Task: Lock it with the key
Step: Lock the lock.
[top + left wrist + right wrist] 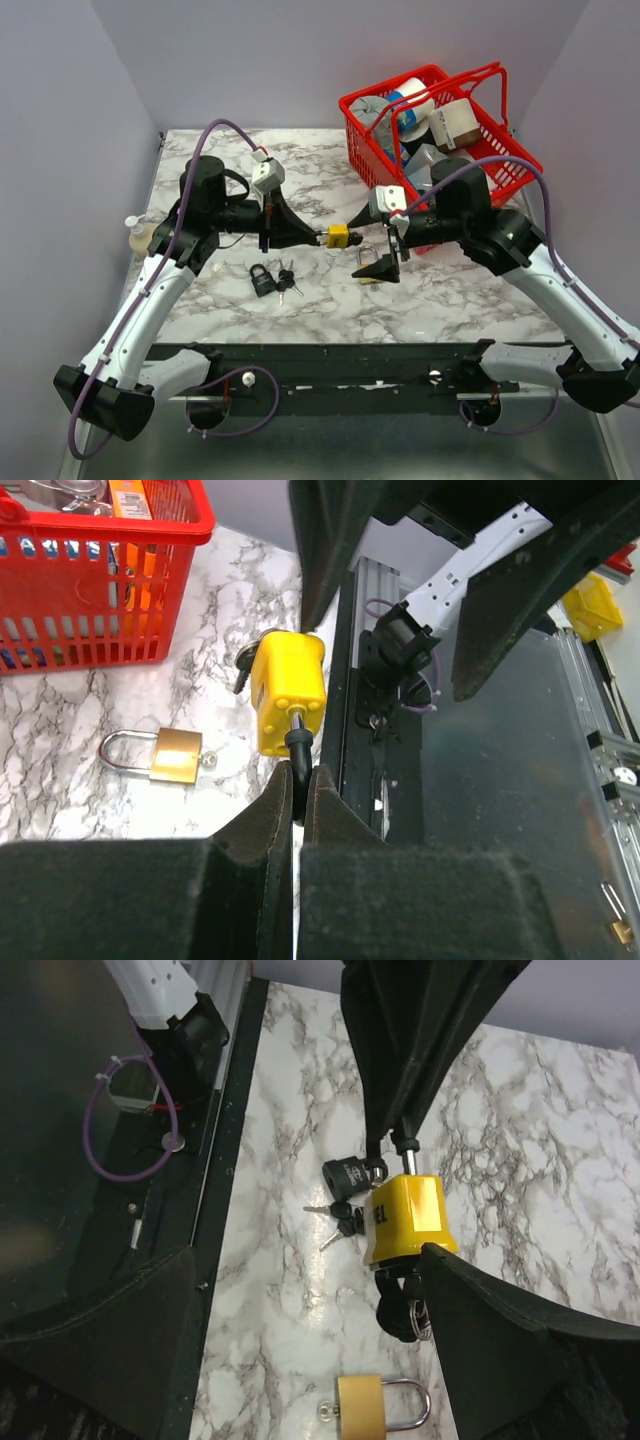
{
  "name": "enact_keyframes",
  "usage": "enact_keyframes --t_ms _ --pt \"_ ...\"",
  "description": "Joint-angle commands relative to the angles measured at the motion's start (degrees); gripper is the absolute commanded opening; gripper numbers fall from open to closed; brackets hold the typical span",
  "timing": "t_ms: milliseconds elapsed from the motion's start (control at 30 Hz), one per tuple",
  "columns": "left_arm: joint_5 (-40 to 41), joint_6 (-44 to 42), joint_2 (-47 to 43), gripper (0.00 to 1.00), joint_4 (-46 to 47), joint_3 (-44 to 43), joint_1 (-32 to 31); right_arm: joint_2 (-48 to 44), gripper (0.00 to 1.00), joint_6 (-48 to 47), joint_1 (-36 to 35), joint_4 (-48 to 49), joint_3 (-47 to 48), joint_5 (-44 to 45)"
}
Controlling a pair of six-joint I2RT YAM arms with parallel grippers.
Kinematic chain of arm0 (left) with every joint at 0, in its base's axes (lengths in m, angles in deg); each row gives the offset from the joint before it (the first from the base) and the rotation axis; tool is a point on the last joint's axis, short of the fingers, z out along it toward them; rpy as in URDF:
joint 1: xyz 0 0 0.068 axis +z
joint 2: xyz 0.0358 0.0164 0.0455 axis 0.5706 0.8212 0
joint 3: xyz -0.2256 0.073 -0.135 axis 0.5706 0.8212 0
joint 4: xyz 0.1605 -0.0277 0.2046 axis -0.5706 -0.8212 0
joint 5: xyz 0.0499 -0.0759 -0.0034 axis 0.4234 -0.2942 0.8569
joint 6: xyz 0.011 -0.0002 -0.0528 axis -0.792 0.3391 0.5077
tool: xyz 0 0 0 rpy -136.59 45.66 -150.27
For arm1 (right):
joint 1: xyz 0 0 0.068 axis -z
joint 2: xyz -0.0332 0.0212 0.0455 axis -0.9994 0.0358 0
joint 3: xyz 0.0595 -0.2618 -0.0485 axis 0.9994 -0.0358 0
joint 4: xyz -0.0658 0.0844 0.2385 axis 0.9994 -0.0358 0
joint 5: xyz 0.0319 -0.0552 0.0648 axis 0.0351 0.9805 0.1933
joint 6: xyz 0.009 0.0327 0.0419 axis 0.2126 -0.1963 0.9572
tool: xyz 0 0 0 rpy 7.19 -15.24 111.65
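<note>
Pinched the yellow padlock (290, 690) by its shackle (297, 742) in the closed left gripper (297, 795) (off the table (450, 300)). Spread the right gripper (310, 1260) wide beside the keys (400, 1310), holding nothing.

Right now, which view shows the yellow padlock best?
Left wrist: the yellow padlock sits unobstructed, its shackle pinched in the left jaws. Right wrist shows it partly hidden at one corner; top external shows it small between the arms.

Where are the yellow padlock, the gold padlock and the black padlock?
yellow padlock (290, 685), left wrist view, on its body.
gold padlock (176, 757), left wrist view, on its body.
black padlock (348, 1172), right wrist view, on its body.
</note>
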Motion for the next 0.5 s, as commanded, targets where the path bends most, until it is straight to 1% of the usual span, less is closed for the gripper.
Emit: enact_keyframes --t_ms 0,67,233,333,433,467 --pt "-1.81 -0.28 -1.64 0.00 4.18 -0.19 -1.99 4.09 0.97 2.88 0.15 -4.43 4.10 -4.70" --pt "-1.72 -0.19 -1.91 0.00 4.53 0.16 -2.34 5.14 0.96 3.24 0.24 -4.43 4.71 -4.71" --pt "-1.98 -0.27 -2.43 0.00 3.92 0.08 -2.52 5.32 0.96 3.06 0.24 -4.43 4.54 -1.37" --pt "-1.98 -0.45 -2.87 0.00 3.66 0.34 -2.61 4.88 0.95 3.06 0.24 -4.78 3.84 -1.63" --pt "-1.90 1.39 -2.87 0.00 6.11 0.69 -2.70 5.67 0.77 2.89 0.24 -4.87 3.31 -2.68" --pt "-1.81 2.35 -2.87 0.00 7.34 0.69 -2.87 6.02 0.70 2.89 0.15 -4.96 3.48 -2.77"
